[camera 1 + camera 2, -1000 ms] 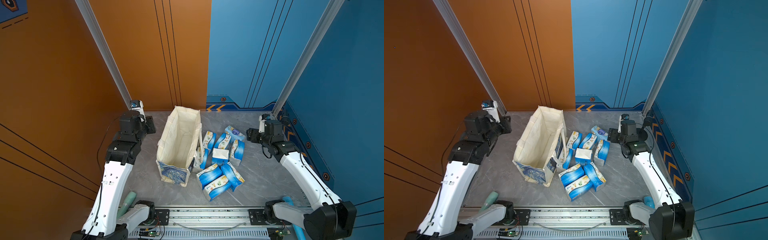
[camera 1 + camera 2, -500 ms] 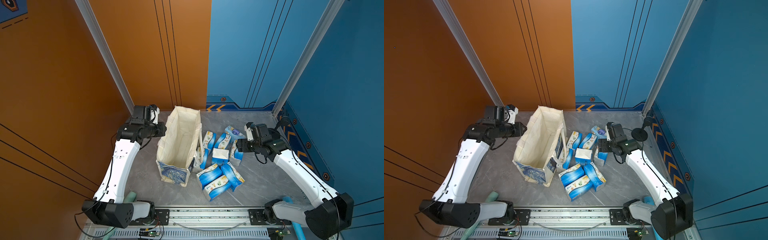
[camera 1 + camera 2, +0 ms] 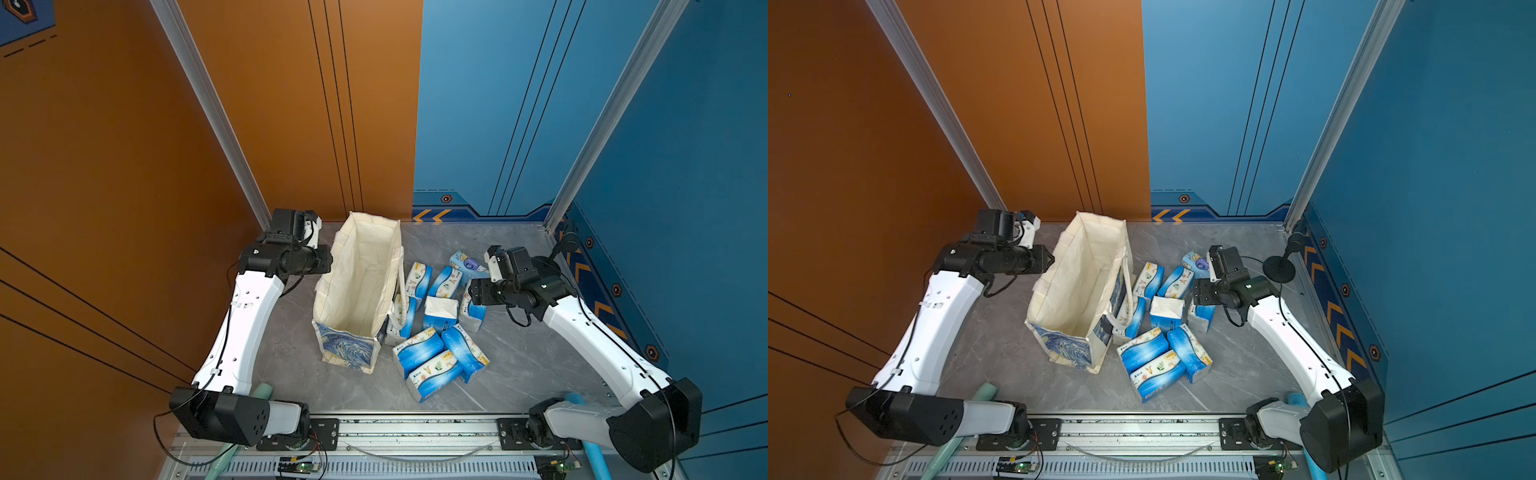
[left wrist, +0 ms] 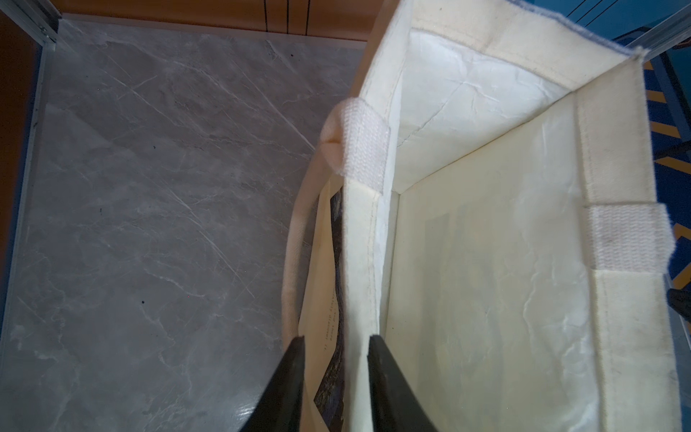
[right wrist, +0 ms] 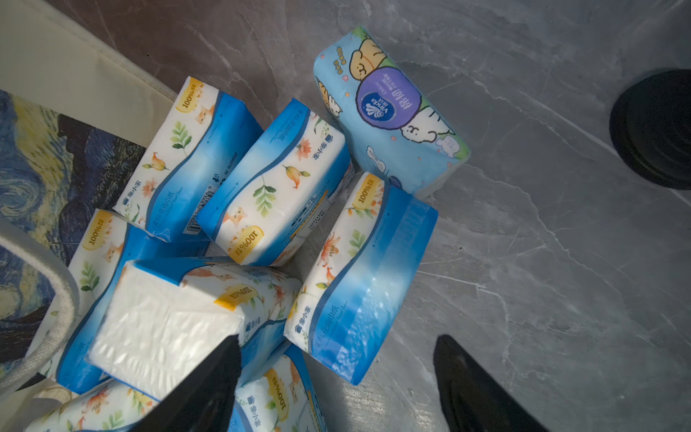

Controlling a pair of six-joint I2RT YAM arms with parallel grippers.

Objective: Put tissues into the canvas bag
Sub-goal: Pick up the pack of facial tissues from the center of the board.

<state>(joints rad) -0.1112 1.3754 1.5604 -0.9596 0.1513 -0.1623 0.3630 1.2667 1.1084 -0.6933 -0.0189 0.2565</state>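
The canvas bag stands upright and open, left of centre, with nothing visible inside its cream lining. Several tissues lie in a loose heap on the table right of it, with a paler blue pack at the far end. My left gripper straddles the bag's left wall at the rim, narrowly open, one finger outside and one inside. My right gripper hangs wide open over the heap's right side, above one blue-and-white pack.
A black round stand base sits by the right wall behind my right arm. Near the front rail lie a green foam tube and a blue one. Orange and blue walls enclose the grey marble table.
My left arm swung in from the back left to the bag's left rim and its jaws narrowed. My right arm moved left from the right wall to above the packs.
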